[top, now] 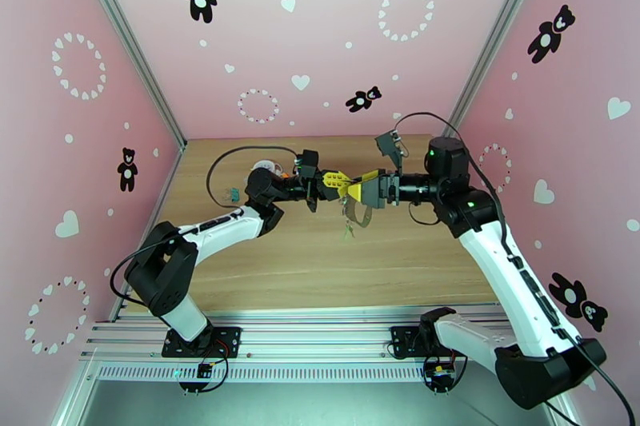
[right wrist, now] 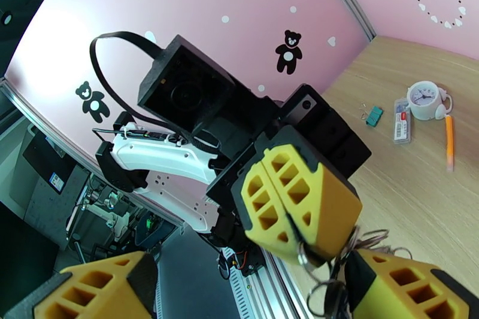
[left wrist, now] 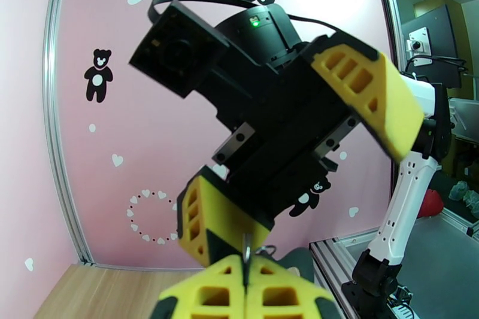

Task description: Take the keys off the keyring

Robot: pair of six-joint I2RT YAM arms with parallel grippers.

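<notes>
While my left end effector (top: 346, 179) clamps the keyring (top: 360, 216), which hangs just below, my right end effector (top: 362, 185) straddles it, spread wide.

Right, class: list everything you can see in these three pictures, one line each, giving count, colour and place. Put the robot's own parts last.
table: one, light wood, under both arms
clock: one, white, back left of the table
label: one, red and white, lying beside the clock
teal binder clip: one, lying beside the label
pencil: one, orange, lying near the clock
keyring: one, thin metal rings, held up between the arms
keys: number unclear, a green bit shows, hanging under the keyring
left tool: one, yellow and black, shut on the keyring
right tool: one, yellow and black, open, facing the left tool
</notes>
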